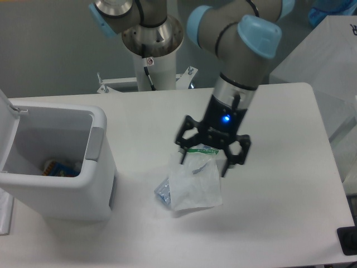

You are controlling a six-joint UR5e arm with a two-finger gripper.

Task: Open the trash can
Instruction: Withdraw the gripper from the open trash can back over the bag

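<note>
A clear plastic bag (192,185) with green-and-blue print lies on the white table (279,190) in the lower middle of the frame. Directly above its top edge hangs the gripper (204,161), its 2 fingers (226,165) spread apart, holding nothing. At the left edge sits the trash can (56,184), lid (6,111) swung up, something colourful inside. The arm's base (152,42) stands at top centre.

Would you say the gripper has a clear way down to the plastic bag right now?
Probably yes: the gripper hangs open right over the bag, jaws spread on either side of its top, nothing between them.
</note>
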